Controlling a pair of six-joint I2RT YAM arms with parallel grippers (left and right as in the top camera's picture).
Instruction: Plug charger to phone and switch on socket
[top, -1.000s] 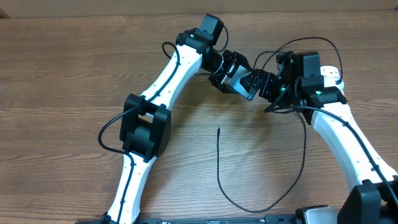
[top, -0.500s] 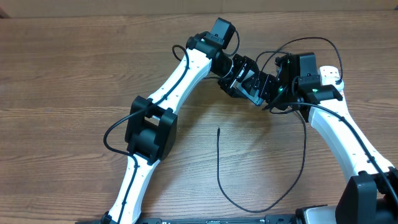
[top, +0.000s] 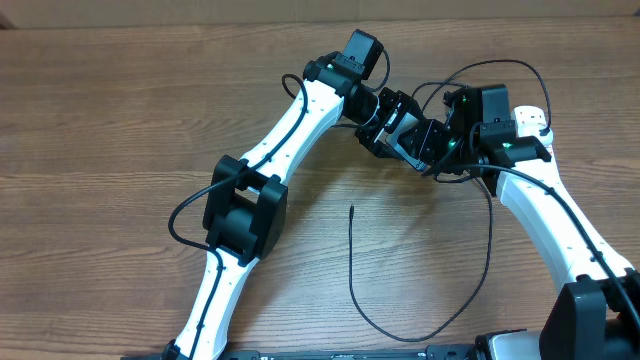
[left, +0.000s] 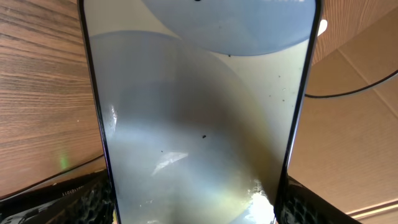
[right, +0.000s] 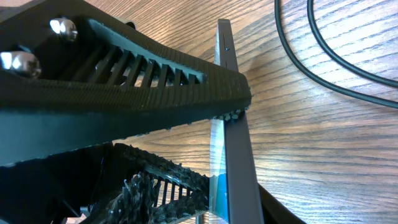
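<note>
The phone (top: 405, 135) hangs above the table at the back, tilted, between my two grippers. My left gripper (top: 392, 128) is shut on it; in the left wrist view its pale lit screen (left: 199, 112) fills the frame between both fingers. My right gripper (top: 432, 145) meets it from the right, and its fingers (right: 161, 186) are still closing on the screen and back of the edge-on phone (right: 235, 143). The charger (top: 352, 270) lies loose on the wood, its slim tip (top: 351, 208) pointing up toward the phone. The socket (top: 535, 118) shows only as a white corner behind the right wrist.
The charger cable sweeps from its tip down to the front edge and back up the right side (top: 490, 230) under my right arm. Black cable runs (right: 323, 50) lie on the wood just beyond the phone. The left arm's elbow (top: 243, 205) stands mid-table.
My left arm has carried the phone to the right, up to the right gripper. The right gripper's jaws have narrowed from wide open around the phone.
</note>
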